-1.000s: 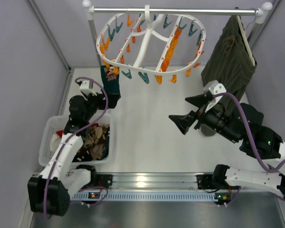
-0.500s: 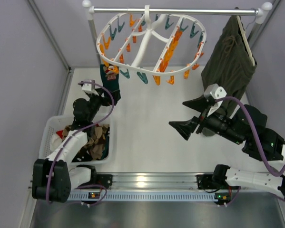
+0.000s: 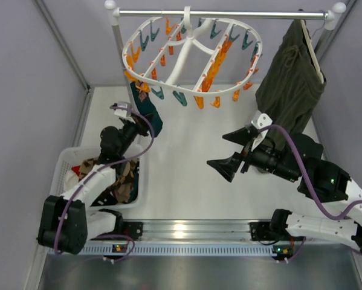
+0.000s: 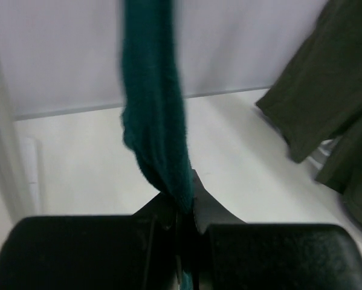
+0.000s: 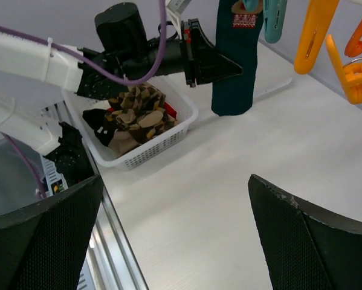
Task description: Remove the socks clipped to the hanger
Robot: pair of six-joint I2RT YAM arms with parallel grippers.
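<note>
Top external view, nearest me: the white slotted plastic basket (image 3: 63,166) sits by my left arm's base, with brown-and-tan camouflage cloth (image 3: 123,175) heaped inside. Just past it my left gripper (image 3: 141,124) is clenched on the lower part of a long dark teal sock (image 3: 148,112); the left wrist camera shows the fabric pinched between the black fingers (image 4: 217,211). My right gripper (image 3: 226,150) hovers over the middle of the white table (image 3: 181,181), jaws spread wide, holding nothing. The teal sock hangs from a clip at the near-left rim of the large white oval plastic hanger (image 3: 190,41), which hooks on a metal rail (image 3: 241,13). An olive-green garment (image 3: 292,78) hangs at the right.
</note>
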